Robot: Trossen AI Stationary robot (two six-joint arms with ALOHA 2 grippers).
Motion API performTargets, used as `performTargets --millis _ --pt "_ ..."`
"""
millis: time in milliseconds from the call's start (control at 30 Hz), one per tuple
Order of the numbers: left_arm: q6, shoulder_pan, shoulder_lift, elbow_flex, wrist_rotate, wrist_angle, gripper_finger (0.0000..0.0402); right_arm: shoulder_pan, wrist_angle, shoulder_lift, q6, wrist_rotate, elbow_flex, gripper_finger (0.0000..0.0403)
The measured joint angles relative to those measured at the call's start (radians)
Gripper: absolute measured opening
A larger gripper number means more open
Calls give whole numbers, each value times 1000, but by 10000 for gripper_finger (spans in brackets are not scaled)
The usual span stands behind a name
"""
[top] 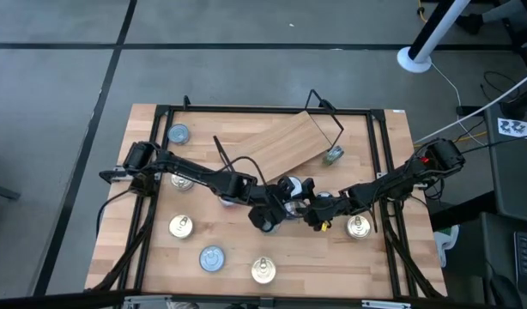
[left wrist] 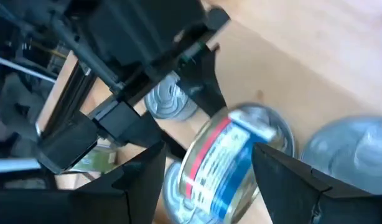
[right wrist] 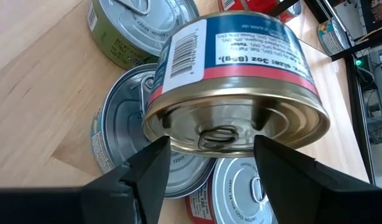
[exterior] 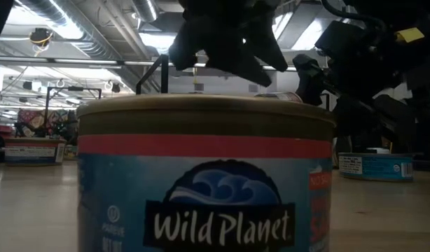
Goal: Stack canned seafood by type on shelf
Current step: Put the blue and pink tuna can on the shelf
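Both arms converge near the centre of the desk (top: 160, 257). The left gripper (top: 276, 209) and the right gripper (top: 319, 211) meet over a small cluster of tins just 6 o'clock of the shelf (top: 281, 148), which lies skewed on the desk with one wire leg frame raised at its 2 o'clock end. In the right wrist view, the right gripper (right wrist: 206, 165) has its jaws apart, one on either side of a blue-and-red-labelled tin (right wrist: 234, 74) that is tipped on edge, its gold pull-ring lid facing the camera; contact between the jaws and the tin wall cannot be confirmed. The tin is held in the air above silver-topped tins (right wrist: 125, 134) lying flat beneath it. The left wrist view shows the same tilted tin (left wrist: 231, 158) between the left arm's own fingers (left wrist: 290, 180), also spread, with no firm clamp visible. The governing relation: the tin's short axis points roughly along the right gripper's line of approach, so the tin's round wall presents itself to those jaws; the right arm appears the better placed. The shelf lies toward 12 o'clock of both grippers. Loose tins remain scattered: a blue tin (top: 178, 134) at 10 o'clock, gold tins (top: 181, 226) at 8 o'clock, and one gold tin (top: 358, 227) at 4 o'clock.
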Motion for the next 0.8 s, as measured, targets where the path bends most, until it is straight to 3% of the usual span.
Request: performTargets --millis 333,800 --pt "318 0 21 0 1 -41 235 0 -1 0 0 -1 0 232" --pt "352 0 45 0 -11 -21 235 0 -1 0 0 -9 -1 232"
